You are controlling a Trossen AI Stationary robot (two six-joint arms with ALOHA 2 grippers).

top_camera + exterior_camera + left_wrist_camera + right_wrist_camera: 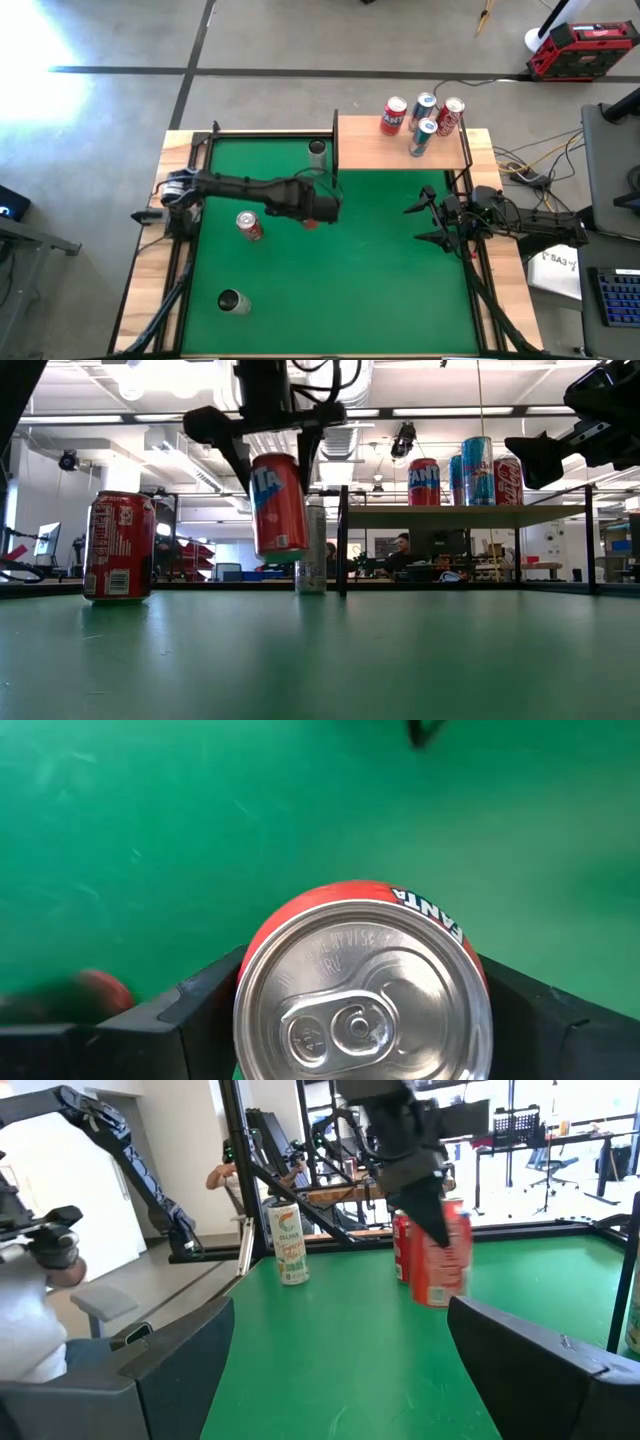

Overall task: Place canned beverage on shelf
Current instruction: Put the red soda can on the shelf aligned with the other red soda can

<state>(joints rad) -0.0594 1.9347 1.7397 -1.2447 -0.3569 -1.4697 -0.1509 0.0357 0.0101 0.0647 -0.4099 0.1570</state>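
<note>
A red Fanta can [278, 505] hangs over the middle of the green mat with my left gripper [272, 452] shut on it; the left wrist view looks down on its silver top [365, 1000]. The shelf [372, 148], a light-wood board with black rails, stands at the mat's far right and carries several upright cans [425, 122]. My right gripper [425, 222] waits open at the mat's right edge, level, touching nothing. My left gripper pinches the can's upper side wall [272, 470] just below the top rim, one finger [180, 1020] on each opposite side. The fingers come from above, pointing steeply down. The can hangs below them, slightly tilted, clear of the mat.
A red can [249, 225] stands on the mat left of the held one. A tall pale can [317, 152] stands by the shelf's left rail. A silver can [232, 301] stands near the front left. People sit in the room beyond the table.
</note>
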